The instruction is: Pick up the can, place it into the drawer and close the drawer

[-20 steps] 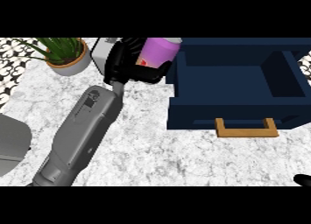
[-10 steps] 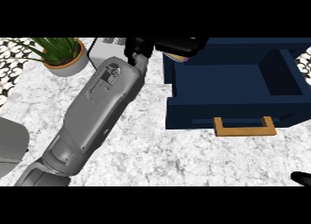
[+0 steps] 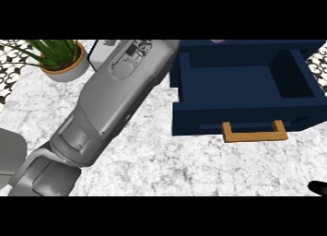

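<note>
forearm (image 3: 108, 110) stretched up past drawer (image 3: 244, 103) | left robot hand unseen

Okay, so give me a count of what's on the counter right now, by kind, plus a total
Potted plant: 1
Open navy drawer with a tan handle: 1
Grey appliance behind the left forearm: 1
Can: 0 clearly in view
Total: 3

grey left forearm (image 3: 111, 106), open blue drawer (image 3: 244, 108), potted plant (image 3: 60, 57)
</note>
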